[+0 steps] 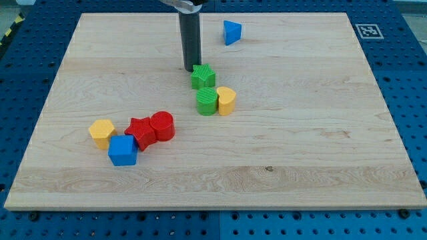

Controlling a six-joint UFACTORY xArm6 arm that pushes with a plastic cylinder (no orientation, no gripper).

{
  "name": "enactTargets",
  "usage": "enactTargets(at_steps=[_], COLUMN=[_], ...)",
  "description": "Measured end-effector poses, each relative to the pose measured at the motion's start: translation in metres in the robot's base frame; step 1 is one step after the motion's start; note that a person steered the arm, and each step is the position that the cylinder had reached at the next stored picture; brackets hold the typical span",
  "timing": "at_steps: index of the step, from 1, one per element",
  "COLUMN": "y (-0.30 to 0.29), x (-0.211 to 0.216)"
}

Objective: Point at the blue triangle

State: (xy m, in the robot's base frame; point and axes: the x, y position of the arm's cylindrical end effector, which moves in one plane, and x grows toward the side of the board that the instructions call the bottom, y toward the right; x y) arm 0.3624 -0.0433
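My tip (189,69), a bare rod holding nothing, touches the green block (203,76); blue triangle (231,32) sits apart, upper right, path unobstructed.

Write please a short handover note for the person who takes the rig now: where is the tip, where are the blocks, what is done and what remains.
My tip rests on the board, just left of the green star block, very near it or touching.
The blue triangle sits near the view's top, up and right of the tip, clearly apart from it.
Below the star: a green cylinder beside a yellow block.
Lower left cluster: yellow hexagon, blue cube, red star, red cylinder.
Done: nothing visible yet. Left: move the tip up and right to the triangle.
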Motion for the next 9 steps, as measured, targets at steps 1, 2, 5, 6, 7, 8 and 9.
enactTargets(at_steps=[1,2,5,6,7,8,9], y=[0.012,0.024,0.030,0.029,0.022,0.021,0.021], x=[0.012,0.011,0.015,0.007,-0.018,-0.022,-0.022])
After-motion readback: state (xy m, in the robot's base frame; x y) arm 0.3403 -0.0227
